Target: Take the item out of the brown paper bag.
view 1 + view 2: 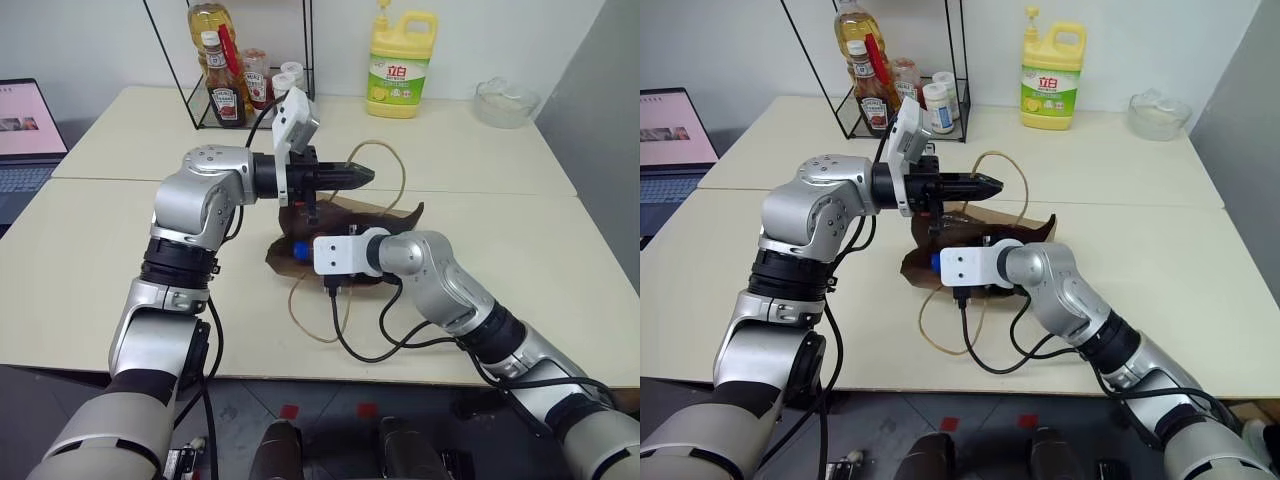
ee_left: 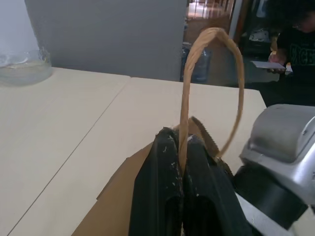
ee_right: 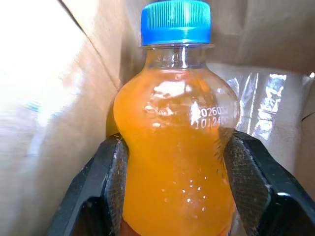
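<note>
Item: small clear plastic bottle of orange drink with a blue screw cap (image 3: pixel 174 132), lodged inside the brown kraft paper bag (image 1: pixel 390 215), its blue cap end just showing at the bag's mouth in the head views. Bag stood upright on the near cream table (image 1: pixel 90 280), mouth open upward, paper walls crowding the bottle on all sides in the right wrist view.

Right gripper (image 3: pixel 172 196): reached into the bag mouth, two black fingers (image 3: pixel 248 172) pressed against either side of the bottle's body, gripping it below the shoulder.

Left gripper (image 2: pixel 183 191): held level above the bag, fingers closed tight on one thin tan cord loop handle (image 2: pixel 211 88), which arched up beyond the fingertips. Second cord handle (image 1: pixel 318 310) lay slack on the table near the front edge, crossed by the right arm's black cable (image 1: pixel 385 335).

Surroundings, well apart from the bag:
- black wire rack (image 1: pixel 200 100) at the back of the far table, holding a ketchup bottle (image 1: pixel 222 85), an oil bottle (image 1: pixel 208 25) and small jars
- large yellow detergent jug with green label (image 1: pixel 400 65), upright beside the rack
- clear glass bowl (image 1: pixel 505 100), far right corner
- open laptop (image 1: pixel 28 130), far left

A person in dark clothing (image 2: pixel 293 54) stood in the background of the left wrist view.
</note>
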Robot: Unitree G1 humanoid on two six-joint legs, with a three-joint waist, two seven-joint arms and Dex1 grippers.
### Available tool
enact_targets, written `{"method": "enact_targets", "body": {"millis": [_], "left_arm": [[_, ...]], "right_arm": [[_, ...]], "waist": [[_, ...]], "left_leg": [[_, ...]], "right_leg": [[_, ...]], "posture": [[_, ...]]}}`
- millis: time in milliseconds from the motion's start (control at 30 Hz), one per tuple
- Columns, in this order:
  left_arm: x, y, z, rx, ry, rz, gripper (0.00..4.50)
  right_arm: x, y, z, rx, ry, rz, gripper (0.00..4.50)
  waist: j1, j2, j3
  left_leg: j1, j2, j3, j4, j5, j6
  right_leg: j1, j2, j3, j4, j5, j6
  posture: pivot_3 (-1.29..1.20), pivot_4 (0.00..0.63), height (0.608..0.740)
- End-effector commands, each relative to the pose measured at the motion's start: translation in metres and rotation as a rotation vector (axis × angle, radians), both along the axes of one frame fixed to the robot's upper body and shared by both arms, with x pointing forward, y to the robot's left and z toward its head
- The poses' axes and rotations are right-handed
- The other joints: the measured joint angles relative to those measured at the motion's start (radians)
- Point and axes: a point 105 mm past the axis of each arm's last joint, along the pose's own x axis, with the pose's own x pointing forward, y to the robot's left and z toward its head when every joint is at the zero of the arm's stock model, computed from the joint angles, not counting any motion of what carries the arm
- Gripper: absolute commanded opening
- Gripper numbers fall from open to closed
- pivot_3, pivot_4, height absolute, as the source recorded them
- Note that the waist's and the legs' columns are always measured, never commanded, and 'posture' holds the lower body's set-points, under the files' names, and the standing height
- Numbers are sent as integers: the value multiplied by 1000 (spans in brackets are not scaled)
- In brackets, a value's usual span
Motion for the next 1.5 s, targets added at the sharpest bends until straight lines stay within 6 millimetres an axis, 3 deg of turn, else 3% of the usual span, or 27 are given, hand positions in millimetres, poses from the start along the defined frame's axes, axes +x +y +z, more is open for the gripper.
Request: {"method": "enact_targets", "body": {"millis": [33, 233, 767, 1133, 1500], "left_arm": [[-1, 1, 11, -3, -49, -1, 0], [0, 1, 11, -1, -51, 2, 0], [5, -1, 9, -2, -51, 15, 0], [12, -1, 6, 3, -55, 29, 0], [18, -3, -1, 17, -53, 31, 0]], "right_arm": [[-11, 6, 22, 73, -25, 56, 2464], [-17, 10, 47, 196, -16, 104, 2408], [-62, -10, 77, 394, 26, 330, 2407], [-89, -36, 93, 347, -132, 486, 2407], [-113, -67, 112, 397, -307, 475, 2407]], "waist": [[0, 0, 0], [0, 0, 1], [0, 0, 1], [3, 0, 2], [7, 0, 2]], "left_leg": [[0, 0, 0, 0, 0, 0], [0, 0, 0, 0, 0, 0], [-1, 0, 0, 0, -1, 1], [-1, 0, 0, 0, -1, 2], [-2, 0, 0, 0, -1, 1]], "right_leg": [[0, 0, 0, 0, 0, 0], [0, 0, 0, 0, 0, 0], [0, 0, 0, -1, 0, 0], [0, 0, 0, -1, 0, 0], [0, 0, 0, -1, 0, 0]], "posture": [[0, 150, 740], [0, 150, 740], [0, 150, 740], [0, 150, 740], [0, 150, 740]]}}
